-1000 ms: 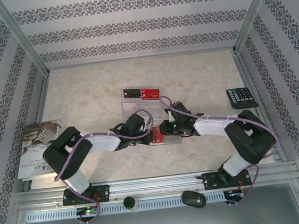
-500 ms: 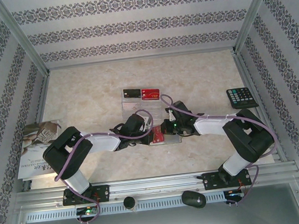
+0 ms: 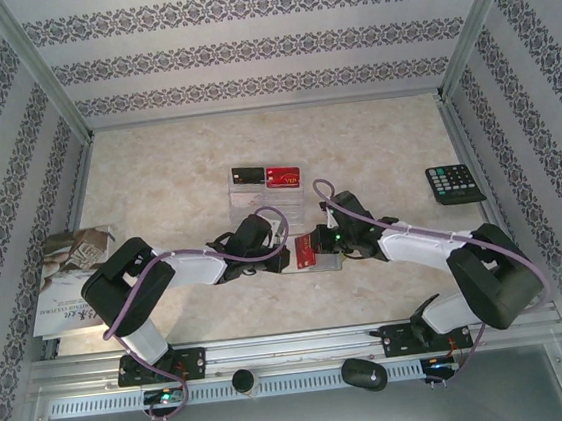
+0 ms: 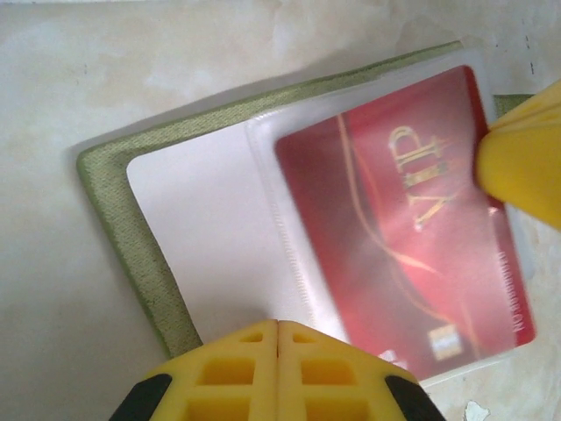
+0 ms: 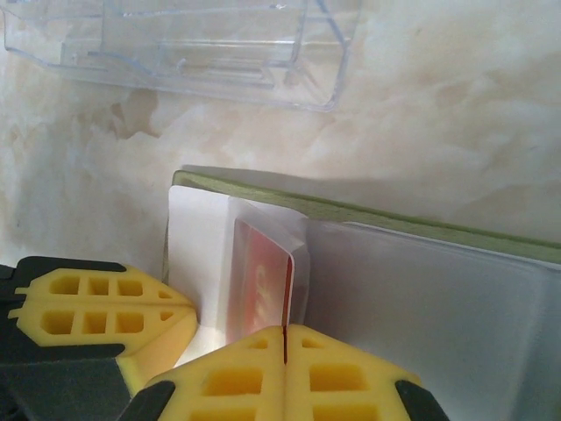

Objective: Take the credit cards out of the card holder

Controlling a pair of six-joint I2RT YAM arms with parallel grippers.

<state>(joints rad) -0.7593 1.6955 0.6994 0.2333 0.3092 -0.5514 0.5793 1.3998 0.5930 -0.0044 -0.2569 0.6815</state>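
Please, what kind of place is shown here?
Probably a staged robot test booth, not a real room: patterned panels in a metal frame enclose a marble-look table.

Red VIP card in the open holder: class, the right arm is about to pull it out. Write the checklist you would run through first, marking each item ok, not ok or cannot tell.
1. Right gripper shut on the red card's edge: ok.
2. Clear sleeve kept out of that pinch: cannot tell.
3. Left gripper shut, tips over the card holder's pale inside to pin it: ok.
4. Left tips actually pressing down: cannot tell.
5. Card already free of the sleeve: not ok, most of it lies under the film.
6. Bare table nearby for laying the card down: ok.
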